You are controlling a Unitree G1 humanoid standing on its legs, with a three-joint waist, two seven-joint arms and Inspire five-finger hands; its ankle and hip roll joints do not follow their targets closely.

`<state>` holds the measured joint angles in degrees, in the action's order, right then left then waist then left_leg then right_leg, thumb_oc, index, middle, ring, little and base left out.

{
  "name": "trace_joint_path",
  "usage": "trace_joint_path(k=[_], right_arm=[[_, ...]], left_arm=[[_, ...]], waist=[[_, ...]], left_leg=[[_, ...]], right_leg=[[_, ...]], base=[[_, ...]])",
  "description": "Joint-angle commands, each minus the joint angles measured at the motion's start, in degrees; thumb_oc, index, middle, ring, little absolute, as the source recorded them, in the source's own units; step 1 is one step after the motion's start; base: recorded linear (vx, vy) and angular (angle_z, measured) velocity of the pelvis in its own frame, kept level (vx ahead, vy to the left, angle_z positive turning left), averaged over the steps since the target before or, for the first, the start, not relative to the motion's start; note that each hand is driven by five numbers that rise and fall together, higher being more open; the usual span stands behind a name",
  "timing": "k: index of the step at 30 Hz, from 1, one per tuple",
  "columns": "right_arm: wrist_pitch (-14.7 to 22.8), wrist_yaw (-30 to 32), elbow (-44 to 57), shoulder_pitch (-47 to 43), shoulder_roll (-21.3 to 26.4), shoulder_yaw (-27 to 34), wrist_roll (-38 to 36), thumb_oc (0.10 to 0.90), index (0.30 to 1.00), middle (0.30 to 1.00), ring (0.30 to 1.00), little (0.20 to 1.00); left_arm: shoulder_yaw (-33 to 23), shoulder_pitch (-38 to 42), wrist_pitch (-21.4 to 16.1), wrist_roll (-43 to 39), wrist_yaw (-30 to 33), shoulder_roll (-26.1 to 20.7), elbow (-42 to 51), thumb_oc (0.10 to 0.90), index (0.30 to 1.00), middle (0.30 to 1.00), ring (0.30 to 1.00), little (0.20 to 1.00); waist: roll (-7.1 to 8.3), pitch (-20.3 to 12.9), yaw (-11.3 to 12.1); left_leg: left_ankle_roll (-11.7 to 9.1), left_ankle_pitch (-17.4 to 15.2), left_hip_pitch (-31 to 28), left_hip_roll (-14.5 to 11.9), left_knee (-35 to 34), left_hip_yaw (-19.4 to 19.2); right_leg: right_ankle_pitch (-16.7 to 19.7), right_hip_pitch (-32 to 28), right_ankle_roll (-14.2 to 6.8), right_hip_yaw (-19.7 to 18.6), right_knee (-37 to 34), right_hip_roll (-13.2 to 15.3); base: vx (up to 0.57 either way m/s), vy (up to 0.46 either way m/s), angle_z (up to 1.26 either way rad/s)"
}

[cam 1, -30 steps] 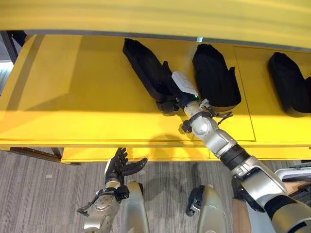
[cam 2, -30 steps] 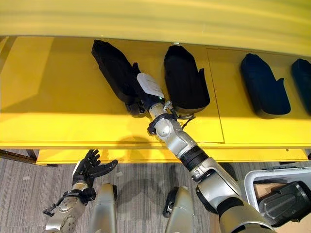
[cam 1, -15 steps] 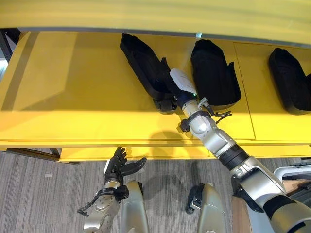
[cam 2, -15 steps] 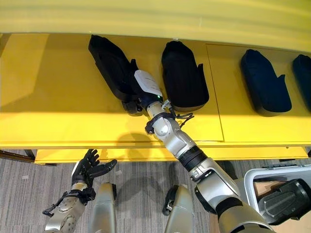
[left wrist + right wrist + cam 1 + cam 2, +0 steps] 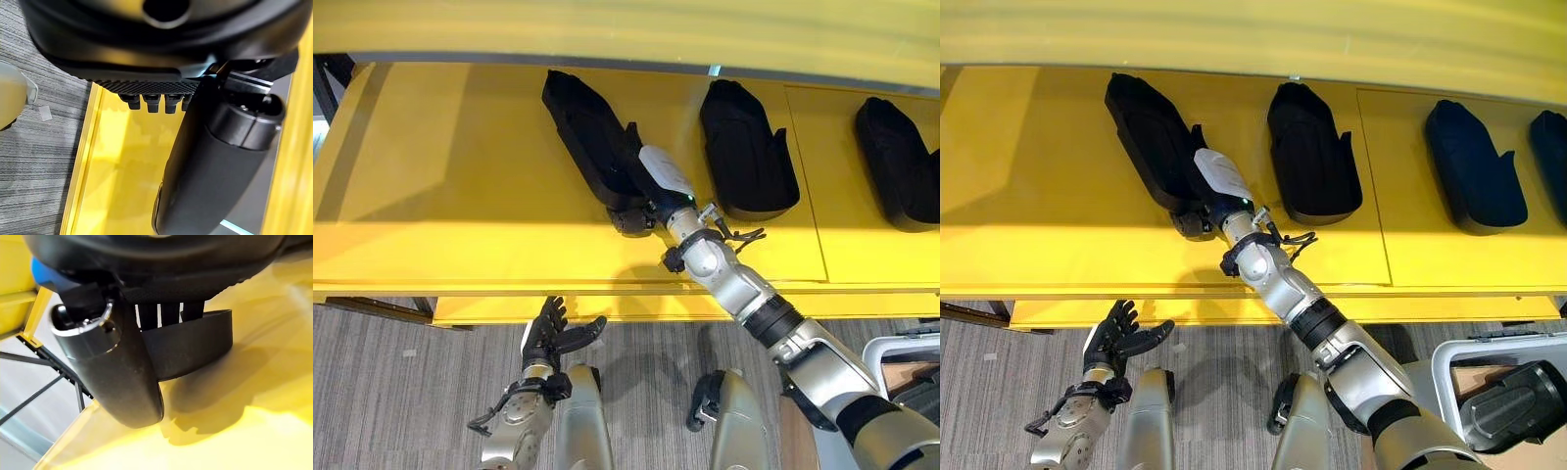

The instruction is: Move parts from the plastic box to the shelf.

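Several black parts (image 5: 587, 137) on the shelf (image 5: 440, 186) — right hand (image 5: 646, 191) gripping the leftmost, no readable print.

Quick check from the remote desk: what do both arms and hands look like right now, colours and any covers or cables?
Both arms are silver-grey segments with dark joint rings. The right hand is dark with a white cover along its back, and thin black cables loop at its wrist. The left hand is dark with black fingers and a white cover patch on one side.

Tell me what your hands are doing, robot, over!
Right hand gripping the leftmost black part on the yellow shelf. Left hand open, in front of the shelf edge. Next part close beside. Over.
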<state>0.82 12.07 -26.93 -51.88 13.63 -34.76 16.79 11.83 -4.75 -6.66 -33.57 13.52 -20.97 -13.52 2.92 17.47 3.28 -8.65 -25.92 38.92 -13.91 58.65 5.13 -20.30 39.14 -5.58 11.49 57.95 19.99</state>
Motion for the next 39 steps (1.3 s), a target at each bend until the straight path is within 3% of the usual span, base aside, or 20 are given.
trace_joint_path(k=[1, 5, 6, 7, 39], right_arm=[[2.87, -1.73, 2.58, -3.86, -3.12, -0.61, -1.14, 0.4, 0.3, 0.3, 0.3, 0.3], [2.63, -2.53, 0.64, -3.76, -4.58, -1.5, -1.36, 0.41, 0.314, 0.314, 0.314, 0.314], [2.52, -2.78, 0.31, -3.59, -4.8, -1.55, -1.69, 0.6, 0.58, 0.58, 0.58, 0.58], [2.43, -2.88, 0.15, -3.61, -4.78, -1.59, -1.79, 0.9, 1.0, 1.0, 1.0, 1.0], [4.93, -6.42, 16.96, -6.84, -4.71, -2.2, -12.4, 0.9, 1.0, 1.0, 1.0, 1.0]], left_arm=[[0.83, 1.91, -5.42, -0.12, 0.48, -0.87, 4.52, 0.9, 1.0, 1.0, 1.0, 1.0], [1.17, 2.14, -5.37, -0.27, 0.34, -0.86, 4.33, 0.9, 1.0, 1.0, 1.0, 1.0], [1.13, 2.18, -5.34, -0.29, 0.4, -0.79, 4.29, 0.9, 1.0, 1.0, 1.0, 1.0], [1.12, 2.15, -5.3, -0.25, 0.37, -0.78, 4.14, 0.9, 1.0, 1.0, 1.0, 1.0], [0.02, 2.77, -4.25, -0.67, 0.97, -1.22, 3.67, 0.9, 1.0, 1.0, 1.0, 1.0]], waist=[[0.76, -0.87, 1.59], [0.86, -0.77, 1.67], [0.86, -0.76, 1.6], [0.85, -0.77, 1.57], [1.57, -0.89, 0.84]], left_leg=[[3.45, 2.84, 2.58, 1.61, -0.57, 1.39], [3.36, 3.03, 2.78, 1.59, -0.67, 1.5], [3.31, 3.05, 2.82, 1.61, -0.7, 1.47], [3.29, 3.06, 2.87, 1.59, -0.69, 1.46], [2.76, 4.86, 2.85, 1.04, -2.93, 1.72]], right_leg=[[-2.59, -5.06, -1.04, -3.32, -1.11, 1.2], [-2.46, -4.8, -0.99, -3.32, -1.14, 1.09], [-2.45, -4.75, -1.01, -3.38, -1.16, 1.09], [-2.47, -4.69, -1.01, -3.42, -1.15, 1.08], [-1.6, -4.38, -0.86, -3.01, -2.26, 0.66]], base=[[0.0, 0.0, 0.0], [0.0, 0.0, 0.0], [0.0, 0.0, 0.0], [0.0, 0.0, 0.0], [0.0, 0.0, 0.0]])
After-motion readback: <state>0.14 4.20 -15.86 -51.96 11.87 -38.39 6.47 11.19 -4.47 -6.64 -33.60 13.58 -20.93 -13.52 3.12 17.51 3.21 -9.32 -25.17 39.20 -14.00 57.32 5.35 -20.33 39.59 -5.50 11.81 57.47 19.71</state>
